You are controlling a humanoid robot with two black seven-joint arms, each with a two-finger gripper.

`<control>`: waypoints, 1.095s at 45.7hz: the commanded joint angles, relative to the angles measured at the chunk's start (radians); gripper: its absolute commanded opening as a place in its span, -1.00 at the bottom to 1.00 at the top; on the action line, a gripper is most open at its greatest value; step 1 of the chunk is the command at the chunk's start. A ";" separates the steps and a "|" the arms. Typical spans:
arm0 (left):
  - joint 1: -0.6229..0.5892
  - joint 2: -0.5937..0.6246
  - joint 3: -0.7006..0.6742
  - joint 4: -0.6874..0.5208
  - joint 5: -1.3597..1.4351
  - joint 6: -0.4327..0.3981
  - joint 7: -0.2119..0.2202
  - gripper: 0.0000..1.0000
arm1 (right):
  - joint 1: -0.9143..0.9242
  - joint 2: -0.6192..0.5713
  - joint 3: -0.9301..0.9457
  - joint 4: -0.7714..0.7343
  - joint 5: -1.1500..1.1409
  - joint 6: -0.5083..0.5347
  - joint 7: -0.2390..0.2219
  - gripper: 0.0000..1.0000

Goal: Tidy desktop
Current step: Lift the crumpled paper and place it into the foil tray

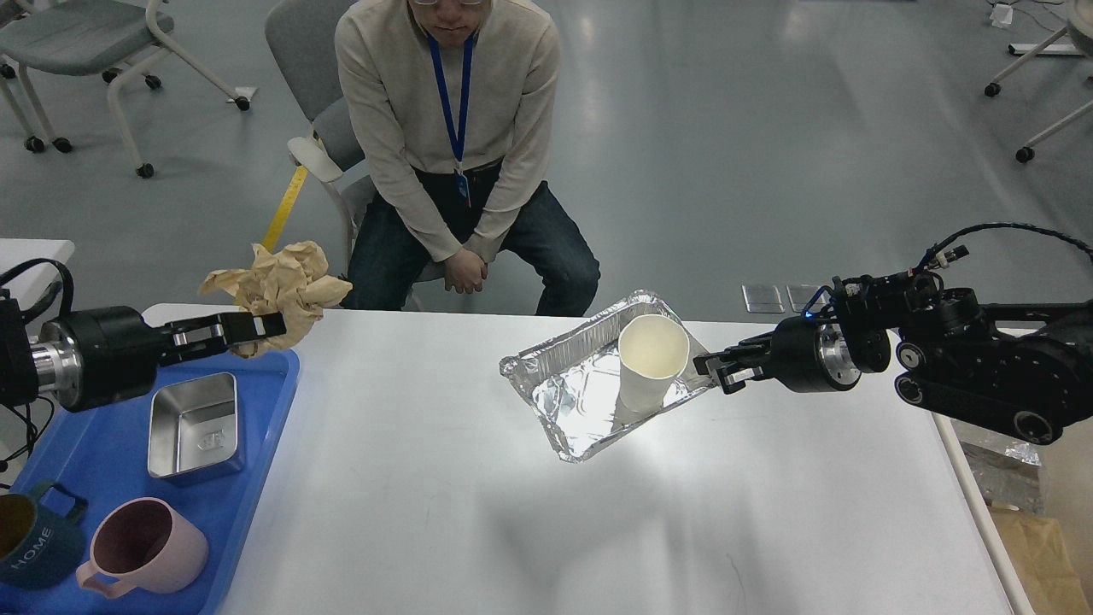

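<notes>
Left hand at the left of the frame is clamped on a crumpled wad of tan paper, which it holds in the air over the far end of the blue tray. At the right of the frame my right hand pinches the rim of a foil tray at its right corner, fingers closed on the foil. That tray hangs tilted above the tabletop, its near corner dipping toward the lower middle of the frame and a shadow lying on the white surface beneath it. A white paper cup sits inside the foil tray, mouth up, leaning with the tray's slope, just beside my right fingers.

I see the tabletop filling the middle and lower part of the frame, white and slightly glossy, its far edge running across behind both hands. On its left end lies the blue tray, carrying a steel rectangular box, a pink mug in the lower left, and a dark teal mug marked HOME at the very edge of the frame. Beyond the far edge, at the upper middle, a person sits on a chair with hands clasped.
</notes>
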 commanded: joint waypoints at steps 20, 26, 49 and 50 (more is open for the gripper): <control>-0.048 -0.403 0.014 0.023 0.056 -0.005 0.010 -1.00 | 0.008 0.003 -0.003 0.000 0.001 0.002 -0.002 -1.00; -0.046 -0.452 0.020 0.028 0.075 -0.007 0.012 -1.00 | 0.009 0.000 -0.003 0.001 0.001 0.002 0.000 -1.00; -0.034 -0.560 0.108 0.147 0.081 -0.016 0.010 -0.98 | 0.015 -0.008 0.006 0.012 0.015 0.003 -0.002 -1.00; -0.034 -0.567 0.108 0.153 0.081 -0.016 0.010 -0.98 | 0.017 -0.008 0.006 0.014 0.015 0.003 0.000 -1.00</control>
